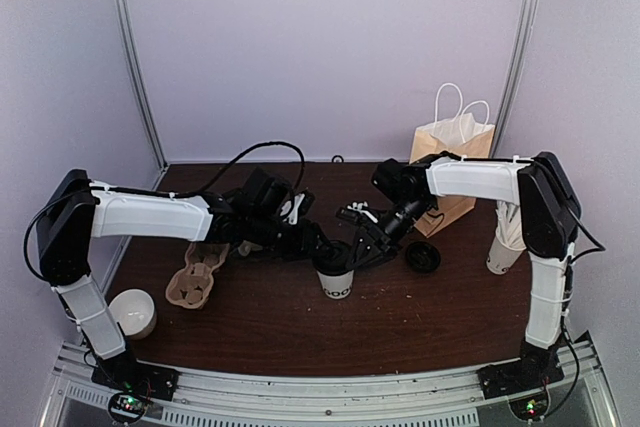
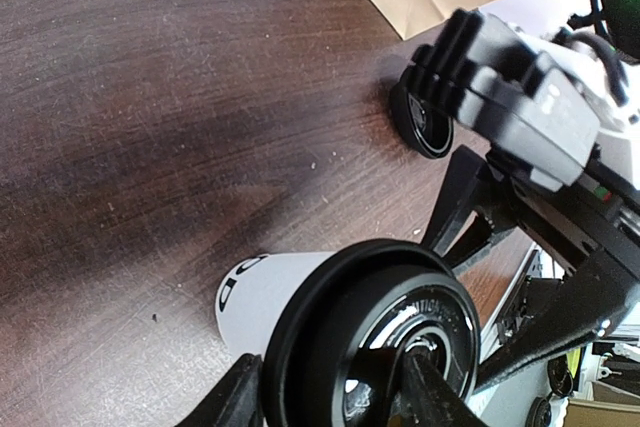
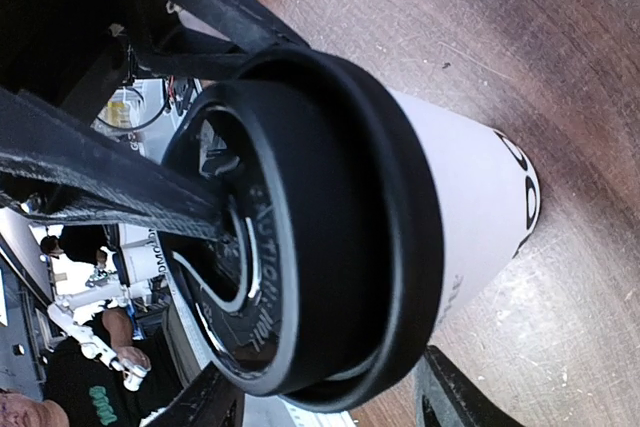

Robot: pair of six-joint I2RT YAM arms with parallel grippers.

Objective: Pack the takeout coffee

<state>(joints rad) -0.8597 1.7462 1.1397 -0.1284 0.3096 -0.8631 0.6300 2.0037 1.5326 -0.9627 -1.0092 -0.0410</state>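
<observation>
Steadying takeout coffee (image 1: 335, 282) at table (image 1: 250, 322) centre, paper bag (image 1: 452, 162) at 2 o'clock; right gripper (image 3: 330, 395) wide astride it, left gripper (image 2: 330, 395) at lid (image 2: 385, 322), grip unclear. Hold below rim, lift straight, avoid squeezing.

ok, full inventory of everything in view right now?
white paper cup with dark lettering and black plastic lid: 1, white/black, table centre
loose black plastic lid: 1, black, on table right of cup
brown paper bag with white handles: 1, brown, upright, back right
moulded cardboard cup carrier: 1, tan, left of cup
cream ceramic mug: 1, cream, near left
white cup of straws: 1, white, right edge
dark wooden table: 1, brown
left gripper: 1, black, at cup's lid, grip unclear
right gripper: 1, black, straddling lid, grip unclear
</observation>
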